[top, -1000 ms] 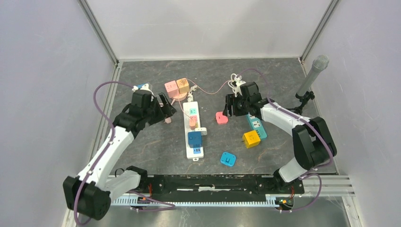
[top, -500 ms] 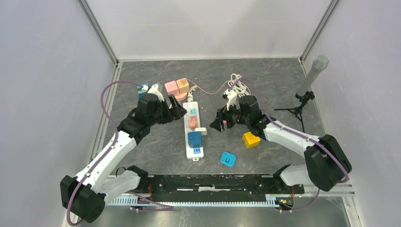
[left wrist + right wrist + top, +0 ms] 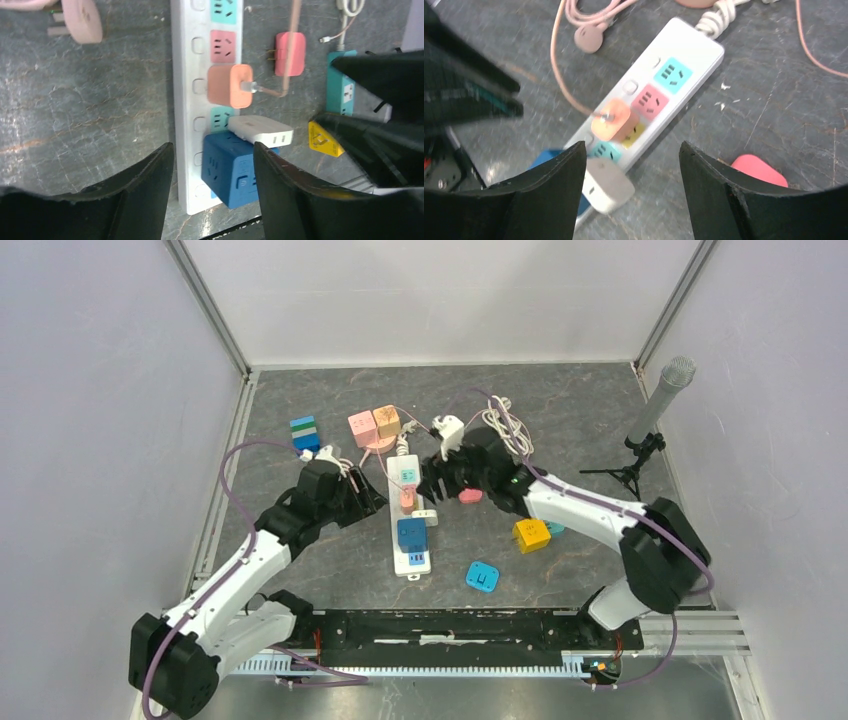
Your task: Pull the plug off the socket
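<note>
A white power strip [image 3: 408, 515] lies in the middle of the table. It carries an orange plug [image 3: 407, 496] with a pink cable, a white adapter [image 3: 426, 517] and a blue cube adapter [image 3: 412, 533]. My left gripper [image 3: 365, 495] is open and empty at the strip's left side. In the left wrist view it [image 3: 212, 150] straddles the strip [image 3: 187, 100] near the blue cube [image 3: 232, 170]. My right gripper [image 3: 432, 480] is open and empty just right of the strip. In the right wrist view it [image 3: 633, 147] hovers over the orange plug [image 3: 614, 120] and white adapter [image 3: 606, 185].
A pink plug [image 3: 469, 496], a yellow cube [image 3: 531, 535] and a blue square adapter [image 3: 484, 576] lie right of the strip. Pink and orange cubes [image 3: 374, 424], a striped block [image 3: 304, 433] and a white cable coil [image 3: 505, 420] lie behind. A microphone [image 3: 660, 400] stands far right.
The right arm has swung left from the teal socket area to the strip's right side. The left gripper has moved back and right to the strip's left side. Both stay open.
</note>
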Motion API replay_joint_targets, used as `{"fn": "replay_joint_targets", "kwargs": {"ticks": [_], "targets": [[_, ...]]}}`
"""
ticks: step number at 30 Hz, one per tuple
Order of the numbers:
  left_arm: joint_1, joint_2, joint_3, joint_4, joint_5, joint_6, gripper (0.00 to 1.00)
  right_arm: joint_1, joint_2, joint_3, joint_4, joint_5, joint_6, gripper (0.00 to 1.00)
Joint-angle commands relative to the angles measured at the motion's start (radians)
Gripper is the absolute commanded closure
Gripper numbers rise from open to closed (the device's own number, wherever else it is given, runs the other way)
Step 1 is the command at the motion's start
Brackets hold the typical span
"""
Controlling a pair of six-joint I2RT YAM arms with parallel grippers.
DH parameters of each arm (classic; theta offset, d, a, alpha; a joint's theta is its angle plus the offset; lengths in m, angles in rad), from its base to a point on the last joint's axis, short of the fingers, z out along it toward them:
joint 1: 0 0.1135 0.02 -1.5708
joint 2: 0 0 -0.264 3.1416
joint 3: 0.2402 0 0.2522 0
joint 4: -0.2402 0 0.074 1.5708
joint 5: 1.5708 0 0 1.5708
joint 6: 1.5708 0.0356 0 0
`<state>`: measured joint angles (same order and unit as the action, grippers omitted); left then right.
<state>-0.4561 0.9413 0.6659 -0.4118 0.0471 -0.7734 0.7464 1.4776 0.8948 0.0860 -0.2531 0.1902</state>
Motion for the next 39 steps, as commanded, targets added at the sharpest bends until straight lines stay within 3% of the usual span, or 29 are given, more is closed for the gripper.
{"fn": "replay_joint_targets", "kwargs": {"ticks": [1,11,18,28,39], "targets": [[-0.003,-0.015,-0.05,0.025,-0.04,-0.141,0.36,0.056,0.097,0.173,-0.237,0.245,0.103,0.28],[0.009,0.103,-0.093,0.078,0.054,-0.195,0.38,0.256,0.147,0.259,-0.303,0.526,0.139,0.19],[0.027,0.135,-0.133,0.118,0.078,-0.246,0.42,0.293,0.297,0.433,-0.399,0.644,0.146,0.33],[0.039,0.196,-0.14,0.2,0.151,-0.22,0.45,0.339,0.456,0.605,-0.51,0.742,0.178,0.43],[0.039,0.295,-0.118,0.228,0.176,-0.18,0.47,0.343,0.478,0.604,-0.529,0.778,0.217,0.48]]}}
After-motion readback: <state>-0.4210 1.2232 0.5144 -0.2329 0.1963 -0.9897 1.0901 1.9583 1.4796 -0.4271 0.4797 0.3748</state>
